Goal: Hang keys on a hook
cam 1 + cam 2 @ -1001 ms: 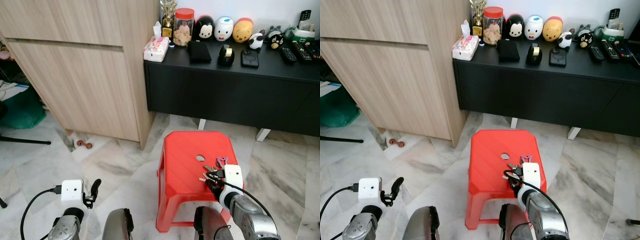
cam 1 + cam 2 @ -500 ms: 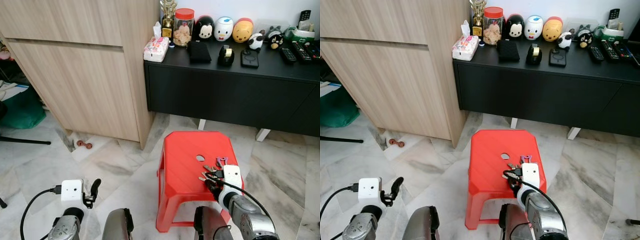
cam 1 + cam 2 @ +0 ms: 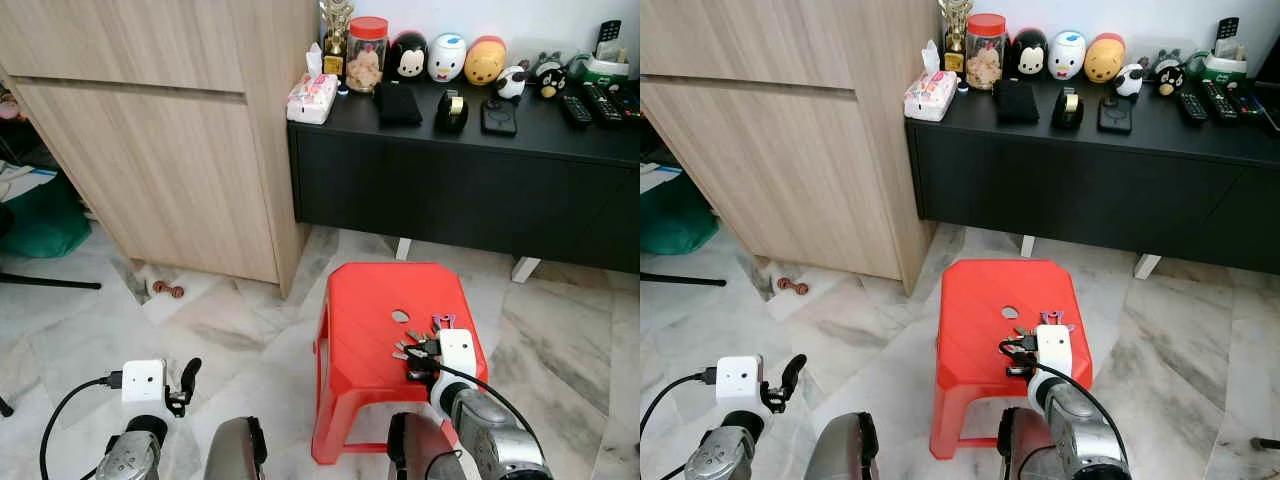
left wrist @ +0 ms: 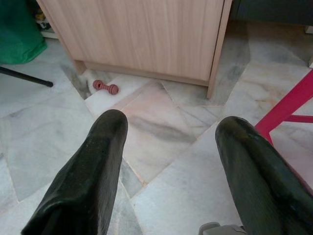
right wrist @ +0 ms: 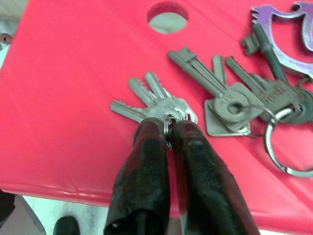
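Keys (image 5: 166, 108) lie on red stool (image 3: 370, 300), at 5 o'clock from its hole; right gripper (image 5: 167, 128) jaws clamped on their ring, likely to lift; left gripper (image 4: 168, 147) idle, jaws apart

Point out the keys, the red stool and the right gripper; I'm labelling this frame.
keys (image 5: 161, 105): right wrist view, on the silver key heads.
red stool (image 3: 365, 310): left eye view, on the bare seat top.
right gripper (image 5: 168, 132): right wrist view, between the fingertips at the key ring.
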### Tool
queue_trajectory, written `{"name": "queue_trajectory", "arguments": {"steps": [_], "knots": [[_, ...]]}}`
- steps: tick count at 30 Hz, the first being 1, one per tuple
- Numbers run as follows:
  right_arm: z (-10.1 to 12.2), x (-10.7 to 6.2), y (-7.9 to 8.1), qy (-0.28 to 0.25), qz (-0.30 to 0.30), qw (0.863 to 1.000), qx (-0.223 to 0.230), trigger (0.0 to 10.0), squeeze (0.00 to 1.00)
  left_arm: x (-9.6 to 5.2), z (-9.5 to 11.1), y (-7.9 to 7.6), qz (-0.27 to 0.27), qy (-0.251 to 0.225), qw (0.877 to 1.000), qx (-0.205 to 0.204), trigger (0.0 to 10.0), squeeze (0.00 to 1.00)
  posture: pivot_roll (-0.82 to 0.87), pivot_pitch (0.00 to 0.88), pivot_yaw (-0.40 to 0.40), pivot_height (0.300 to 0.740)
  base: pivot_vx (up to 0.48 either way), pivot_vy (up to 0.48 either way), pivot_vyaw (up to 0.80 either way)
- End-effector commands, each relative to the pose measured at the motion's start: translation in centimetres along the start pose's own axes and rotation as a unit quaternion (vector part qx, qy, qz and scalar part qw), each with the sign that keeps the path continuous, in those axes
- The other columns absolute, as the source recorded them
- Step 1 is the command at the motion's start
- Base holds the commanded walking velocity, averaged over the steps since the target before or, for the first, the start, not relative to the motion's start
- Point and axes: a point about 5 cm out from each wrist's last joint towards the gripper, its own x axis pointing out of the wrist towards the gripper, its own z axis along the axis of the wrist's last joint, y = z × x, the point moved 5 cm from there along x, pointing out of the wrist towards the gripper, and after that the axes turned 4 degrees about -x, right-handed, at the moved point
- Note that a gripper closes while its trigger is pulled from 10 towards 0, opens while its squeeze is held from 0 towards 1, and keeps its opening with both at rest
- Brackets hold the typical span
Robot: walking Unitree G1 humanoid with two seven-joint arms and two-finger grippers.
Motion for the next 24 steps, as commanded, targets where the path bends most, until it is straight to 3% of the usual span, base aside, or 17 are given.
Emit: {"name": "queue_trajectory", "arguments": {"steps": [1,9,16,20,21,24], "knots": [[0.3,0.1,0.3,-0.008,0.006,1.000,-0.008,0.0,0.00,-0.2,-0.5,0.2,0.003,0.006,1.000,0.004,10.0,0.00,0.02,0.059,-0.015,0.583,0.000,0.000,0.00],[2.5,-0.6,1.6,-0.069,0.034,0.996,-0.041,0.0,0.00,0.1,-0.3,0.1,0.004,0.006,1.000,0.002,10.0,0.00,0.01,0.047,-0.018,0.583,0.000,0.000,0.00],[4.1,-1.1,1.1,-0.106,0.024,0.993,-0.051,0.0,0.00,0.3,-0.5,0.0,0.004,0.009,1.000,0.001,10.0,0.00,0.01,0.037,-0.019,0.583,0.000,0.000,0.00],[6.5,-2.0,1.3,-0.161,0.029,0.985,-0.059,0.0,0.00,0.5,-0.4,0.2,0.007,0.008,1.000,0.001,10.0,0.00,0.01,0.025,-0.021,0.583,0.000,0.000,0.00],[8.1,-2.9,1.3,-0.205,0.023,0.977,-0.061,0.0,0.00,0.7,-0.3,0.2,0.008,0.007,1.000,0.001,10.0,0.00,0.01,0.019,-0.023,0.583,0.000,0.000,0.00],[8.9,-3.4,1.1,-0.228,0.015,0.972,-0.055,0.0,0.00,0.8,-0.3,0.2,0.009,0.007,1.000,0.001,10.0,0.00,0.01,0.010,-0.023,0.583,0.000,0.000,0.00]]}}
